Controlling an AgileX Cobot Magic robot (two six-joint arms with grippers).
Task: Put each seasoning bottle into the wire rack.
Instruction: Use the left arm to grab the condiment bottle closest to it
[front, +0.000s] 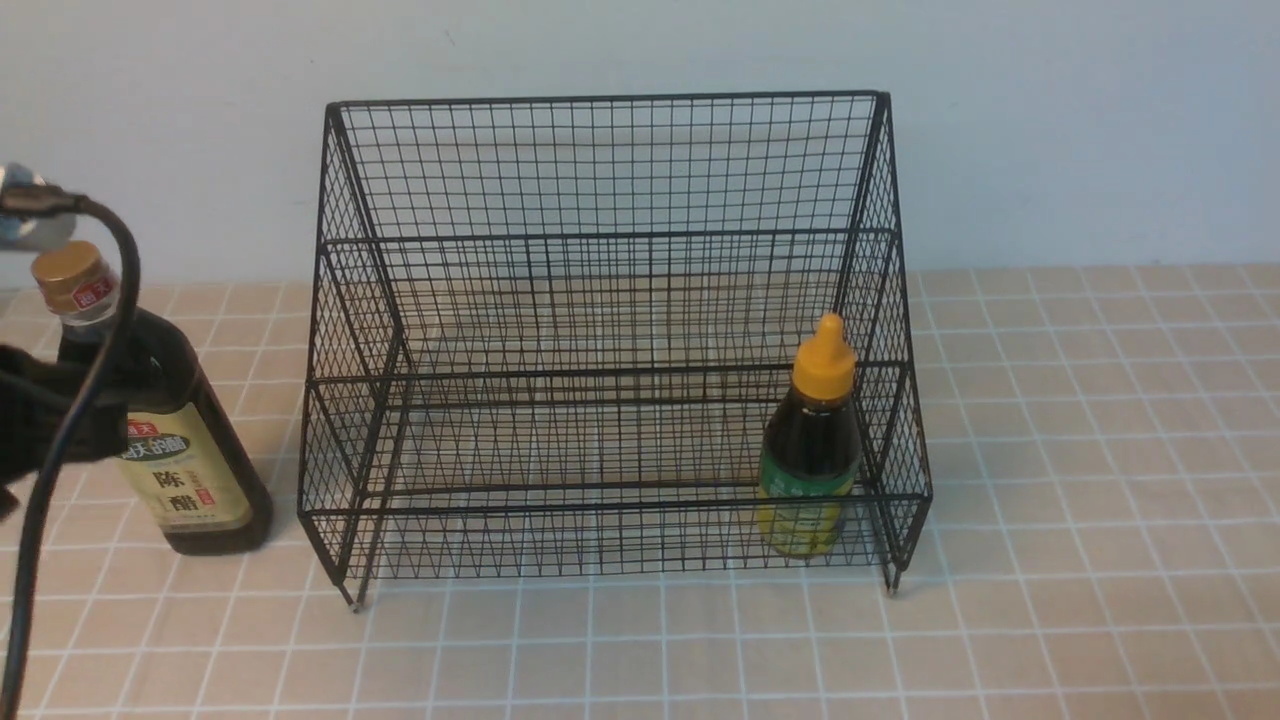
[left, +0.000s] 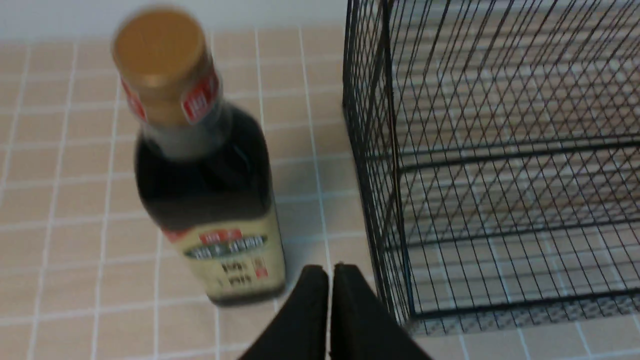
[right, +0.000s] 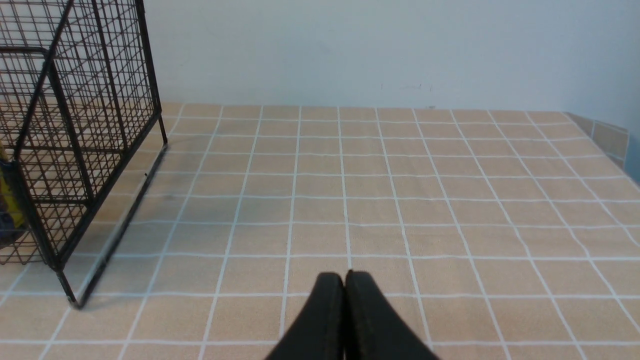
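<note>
The black wire rack (front: 610, 170) stands in the middle of the tiled counter. The short bottle (front: 812, 440) with the orange nozzle cap and green-yellow label stands upright inside the rack's lower tier at its right end. The tall bottle (front: 175, 440) with gold cap and beige label stands upright on the counter just left of the rack; it also shows in the left wrist view (left: 200, 170). My left gripper (left: 330, 270) is shut and empty, high above the counter, by the tall bottle's upper part. My right gripper (right: 345, 276) is shut and empty over bare tiles, right of the rack (right: 75, 125).
A black cable (front: 60, 440) and part of my left arm cross the front view's left edge, in front of the tall bottle. A pale wall rises behind the counter. The counter's right edge (right: 607, 145) shows in the right wrist view.
</note>
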